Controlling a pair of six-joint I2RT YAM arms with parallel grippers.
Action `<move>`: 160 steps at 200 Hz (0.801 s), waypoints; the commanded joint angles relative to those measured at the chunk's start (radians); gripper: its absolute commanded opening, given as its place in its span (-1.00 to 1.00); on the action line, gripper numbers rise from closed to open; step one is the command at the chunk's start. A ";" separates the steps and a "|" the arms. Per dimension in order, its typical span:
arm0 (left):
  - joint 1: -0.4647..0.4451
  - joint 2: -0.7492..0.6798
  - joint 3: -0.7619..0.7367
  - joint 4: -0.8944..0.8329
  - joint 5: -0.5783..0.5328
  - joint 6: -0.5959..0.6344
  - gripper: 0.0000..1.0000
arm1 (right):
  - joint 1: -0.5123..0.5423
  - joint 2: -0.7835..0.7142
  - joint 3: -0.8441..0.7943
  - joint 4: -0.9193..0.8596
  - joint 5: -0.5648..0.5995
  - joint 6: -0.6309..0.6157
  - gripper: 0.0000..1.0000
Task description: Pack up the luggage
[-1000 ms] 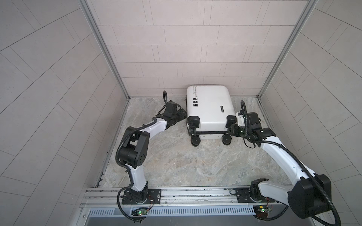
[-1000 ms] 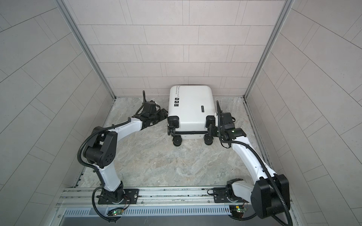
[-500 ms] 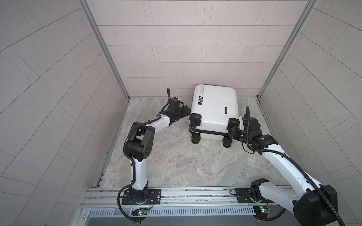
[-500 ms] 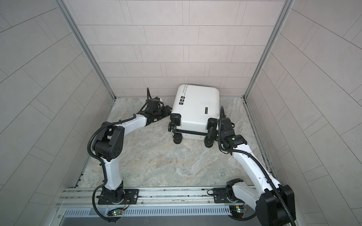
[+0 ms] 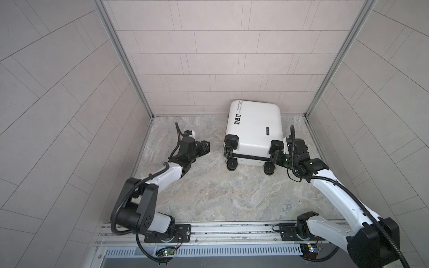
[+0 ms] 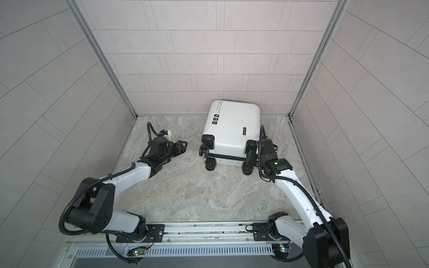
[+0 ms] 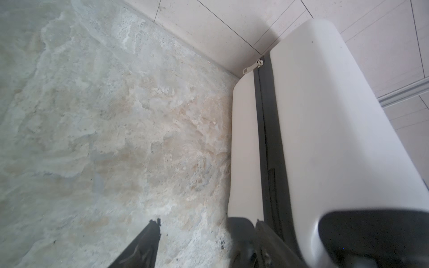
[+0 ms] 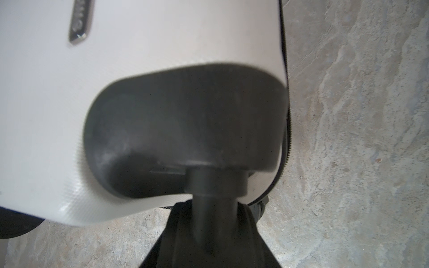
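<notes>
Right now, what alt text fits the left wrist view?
Closed white luggage lies on a marbled floor, its black zipper band running to a pale zipper pull by the tiled wall. Two dark fingertips show near it, not touching.

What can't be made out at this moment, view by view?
- Inside of the luggage: hidden, it is zipped shut, both top views.
- Small black text on it: too small to read, top view.
- Caster in the right hand: blurred, cut off at the right wrist view's edge.
- Left hand: mostly cut off, left wrist view.

A marbled grey floor (beige-veined) meets pale tiled walls, with a metal rail along the front.
</notes>
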 commanded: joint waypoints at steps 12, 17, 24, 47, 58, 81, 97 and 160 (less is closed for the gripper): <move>-0.144 -0.051 -0.252 0.406 -0.097 0.113 0.40 | 0.011 0.007 0.021 -0.099 -0.007 -0.048 -0.96; -0.169 -0.047 -0.270 0.446 -0.101 0.141 0.40 | 0.011 0.009 0.022 -0.101 -0.006 -0.049 -0.96; -0.203 -0.036 -0.287 0.498 -0.111 0.189 0.40 | 0.011 0.010 0.025 -0.102 -0.008 -0.049 -0.96; -0.259 0.044 -0.313 0.664 -0.097 0.280 0.41 | 0.011 0.007 0.024 -0.104 -0.008 -0.049 -0.97; -0.262 0.107 -0.313 0.762 -0.061 0.285 0.41 | 0.011 0.004 0.023 -0.105 -0.006 -0.047 -0.97; -0.283 0.244 -0.297 0.937 -0.055 0.329 0.33 | 0.012 -0.002 0.023 -0.113 -0.001 -0.044 -0.97; -0.302 0.298 -0.263 0.945 -0.060 0.380 0.18 | 0.011 -0.003 0.027 -0.121 0.002 -0.044 -0.97; -0.324 0.356 -0.198 0.945 -0.072 0.482 0.01 | 0.011 -0.009 0.038 -0.131 -0.001 -0.046 -0.97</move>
